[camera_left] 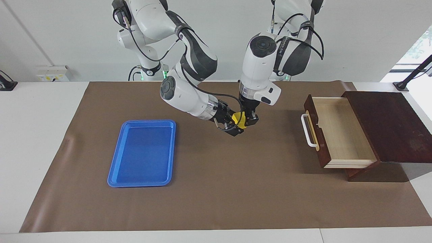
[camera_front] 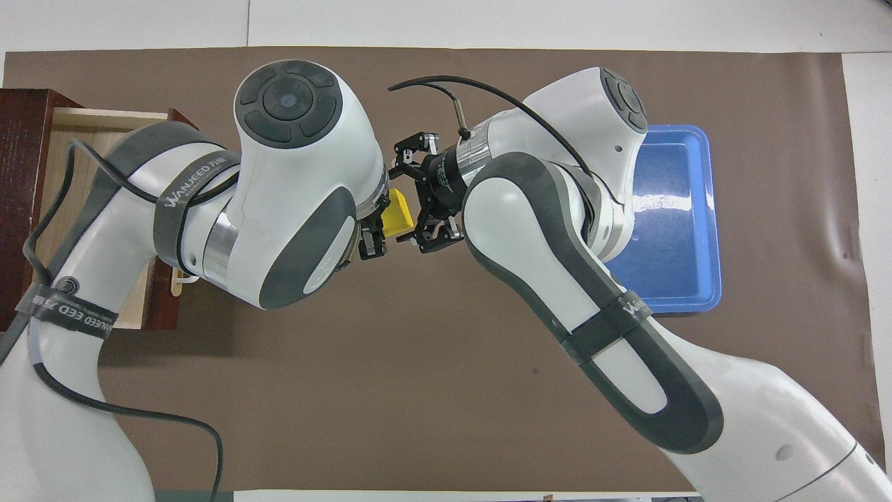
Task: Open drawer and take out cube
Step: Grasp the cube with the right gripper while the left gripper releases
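Note:
The small yellow cube (camera_left: pixel 240 118) (camera_front: pixel 397 211) hangs in the air over the middle of the brown mat, with my left gripper (camera_left: pixel 247 121) (camera_front: pixel 375 224) shut on it from above. My right gripper (camera_left: pixel 235 125) (camera_front: pixel 408 202) comes in sideways from the right arm's end, open, with one finger on each side of the cube. The drawer (camera_left: pixel 337 131) (camera_front: pixel 70 132) stands pulled out of its dark wooden box (camera_left: pixel 388 125) at the left arm's end. Its pale inside shows nothing in it, and its white handle (camera_left: pixel 307 130) faces the middle of the table.
A blue tray (camera_left: pixel 143 152) (camera_front: pixel 672 209) lies flat on the brown mat (camera_left: pixel 236 189) toward the right arm's end, nothing in it. Bare mat spreads between the tray and the drawer, under both grippers.

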`<state>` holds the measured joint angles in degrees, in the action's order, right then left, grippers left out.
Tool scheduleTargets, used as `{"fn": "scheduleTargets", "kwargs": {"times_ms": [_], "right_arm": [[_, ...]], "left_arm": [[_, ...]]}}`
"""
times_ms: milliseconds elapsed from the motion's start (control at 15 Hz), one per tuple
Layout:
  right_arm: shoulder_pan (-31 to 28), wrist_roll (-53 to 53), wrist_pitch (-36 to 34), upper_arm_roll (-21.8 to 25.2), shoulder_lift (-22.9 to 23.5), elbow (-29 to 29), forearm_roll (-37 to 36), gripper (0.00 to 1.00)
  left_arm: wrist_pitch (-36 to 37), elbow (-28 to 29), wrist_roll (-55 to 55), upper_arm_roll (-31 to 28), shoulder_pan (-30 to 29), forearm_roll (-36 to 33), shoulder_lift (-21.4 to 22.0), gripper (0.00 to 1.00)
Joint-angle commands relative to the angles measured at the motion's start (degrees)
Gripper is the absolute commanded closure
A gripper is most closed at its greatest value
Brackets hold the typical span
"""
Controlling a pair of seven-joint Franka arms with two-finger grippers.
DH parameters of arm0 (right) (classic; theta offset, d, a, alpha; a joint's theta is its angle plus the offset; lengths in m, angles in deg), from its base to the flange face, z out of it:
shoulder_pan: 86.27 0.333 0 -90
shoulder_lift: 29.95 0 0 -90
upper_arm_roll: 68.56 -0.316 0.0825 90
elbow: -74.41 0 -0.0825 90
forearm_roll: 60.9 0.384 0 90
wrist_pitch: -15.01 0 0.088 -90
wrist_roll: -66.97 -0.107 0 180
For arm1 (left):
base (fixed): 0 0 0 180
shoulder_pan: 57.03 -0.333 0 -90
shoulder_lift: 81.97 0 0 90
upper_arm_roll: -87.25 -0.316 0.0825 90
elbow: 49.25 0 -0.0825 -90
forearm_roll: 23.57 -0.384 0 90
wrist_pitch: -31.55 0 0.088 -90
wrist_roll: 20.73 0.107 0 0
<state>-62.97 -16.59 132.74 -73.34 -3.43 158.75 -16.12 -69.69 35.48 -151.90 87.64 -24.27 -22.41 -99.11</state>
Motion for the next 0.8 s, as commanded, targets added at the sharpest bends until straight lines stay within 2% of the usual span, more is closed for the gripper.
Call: {"fn": "scheduleTargets", "kwargs": {"times_ms": [0, 66, 133, 399, 465, 532, 598, 731], "right_arm": [[0.33, -1.52, -0.31, 0.12, 0.90, -1.64, -1.71, 0.54], [0.34, -1.35, -0.31, 0.12, 0.90, -1.72, -1.80, 0.83], [0.16, -1.00, -0.57, 0.04, 0.90, -1.72, -2.15, 1.00], [1.13, -0.99, 1.18, 0.04, 0.90, -1.64, -3.65, 1.00], [0.78, -0.99, 0.92, 0.04, 0.90, -1.64, -3.56, 1.00], [0.69, -0.99, 0.75, -0.05, 0.90, -1.64, -3.56, 1.00], [0.69, -0.91, 0.83, 0.04, 0.90, -1.55, -3.56, 1.00], [0.69, -0.99, 0.84, -0.05, 0.90, -1.55, -3.56, 1.00]], "left_arm": [[-0.19, -1.14, -1.28, -0.83, 0.99, -0.98, -0.70, 1.00], [-0.36, -1.14, -1.28, -0.83, 0.99, -0.98, -0.70, 1.00], [-0.36, -1.14, -1.28, -0.83, 0.99, -0.98, -0.70, 1.00], [-0.54, -1.14, -1.28, -0.92, 0.90, -0.98, -0.70, 1.00], [-0.37, -1.14, -1.28, -0.92, 0.73, -1.07, -0.70, 0.72], [-0.19, -1.14, -1.28, -0.92, 0.29, -1.07, -0.70, 0.21], [0.25, -1.23, -1.19, -0.92, 0.03, -1.07, -0.62, 0.00], [0.34, -1.06, -0.32, -1.00, -0.76, -1.15, -0.44, 0.00]]}}
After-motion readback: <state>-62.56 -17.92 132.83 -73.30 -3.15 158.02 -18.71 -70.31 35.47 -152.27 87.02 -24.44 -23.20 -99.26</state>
